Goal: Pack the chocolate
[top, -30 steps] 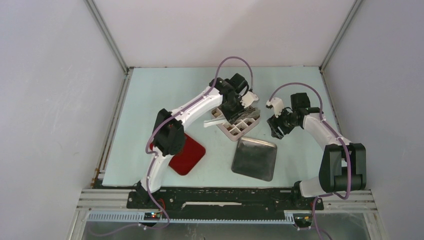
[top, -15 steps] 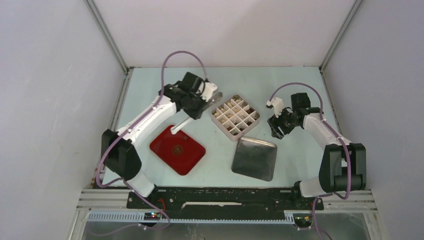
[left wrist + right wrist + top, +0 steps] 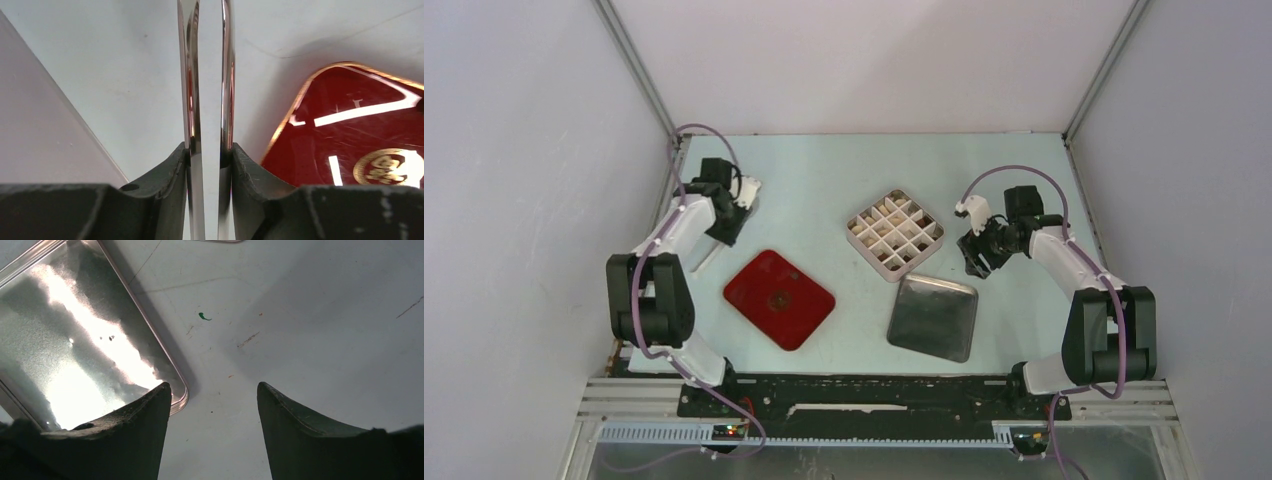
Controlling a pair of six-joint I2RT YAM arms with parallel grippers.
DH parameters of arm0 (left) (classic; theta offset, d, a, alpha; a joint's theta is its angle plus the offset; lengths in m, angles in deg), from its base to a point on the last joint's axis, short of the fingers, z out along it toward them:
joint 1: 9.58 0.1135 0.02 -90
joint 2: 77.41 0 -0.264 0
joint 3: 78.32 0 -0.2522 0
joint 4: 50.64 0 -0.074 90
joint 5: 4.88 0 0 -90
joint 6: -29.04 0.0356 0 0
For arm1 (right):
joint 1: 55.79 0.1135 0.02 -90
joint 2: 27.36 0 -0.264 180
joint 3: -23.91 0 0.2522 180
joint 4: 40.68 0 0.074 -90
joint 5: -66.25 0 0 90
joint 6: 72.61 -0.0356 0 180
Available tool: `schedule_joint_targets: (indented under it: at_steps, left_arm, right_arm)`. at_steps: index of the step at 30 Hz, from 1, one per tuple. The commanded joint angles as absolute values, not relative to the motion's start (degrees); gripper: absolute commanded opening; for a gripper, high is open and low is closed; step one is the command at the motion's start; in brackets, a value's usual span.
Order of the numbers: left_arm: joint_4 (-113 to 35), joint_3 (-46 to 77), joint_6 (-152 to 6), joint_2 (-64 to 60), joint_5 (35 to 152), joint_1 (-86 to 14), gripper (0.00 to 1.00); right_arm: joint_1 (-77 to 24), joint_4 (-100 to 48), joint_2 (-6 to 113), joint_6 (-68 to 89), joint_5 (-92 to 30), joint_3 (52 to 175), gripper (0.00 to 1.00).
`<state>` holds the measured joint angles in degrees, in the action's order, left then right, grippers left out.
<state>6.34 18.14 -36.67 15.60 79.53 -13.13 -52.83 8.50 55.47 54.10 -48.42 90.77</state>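
Pale table [image 3: 824,180], left pincer [image 3: 206,151] clamped on metal tongs [image 3: 192,100] near red tray [image 3: 350,145], right pincer [image 3: 214,396] wide apart

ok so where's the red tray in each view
top external: red tray left of centre, tongs just off its left corner
left wrist: red tray at the right edge, right of the tongs
right wrist: not in it, only the metal tray shows
shared landmark: the tongs, in top external and left wrist

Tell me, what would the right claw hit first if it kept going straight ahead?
Most likely the bare table, just beside the metal tray's corner; nothing else lies between the right gripper's open fingers.
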Motion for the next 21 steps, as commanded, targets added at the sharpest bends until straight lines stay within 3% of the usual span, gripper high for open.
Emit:
schedule_joint_targets:
  at_steps: [1, 13, 21]
  left_arm:
    - [4.53, 18.82, -31.13, 18.08, 83.13, -8.93, 0.36]
    - [1.18, 20.56, -31.27, 23.24, 83.98, -5.59, 0.52]
    - [0.82, 19.94, -32.57, 20.07, 83.03, -5.52, 0.54]
  right_arm:
    - [-51.57, 7.97, 55.81, 54.65, -48.82, 92.16, 0.66]
    - [-51.32, 8.08, 55.97, 54.06, -49.41, 92.15, 0.66]
    - [-51.33, 7.84, 55.74, 53.52, -49.94, 92.16, 0.66]
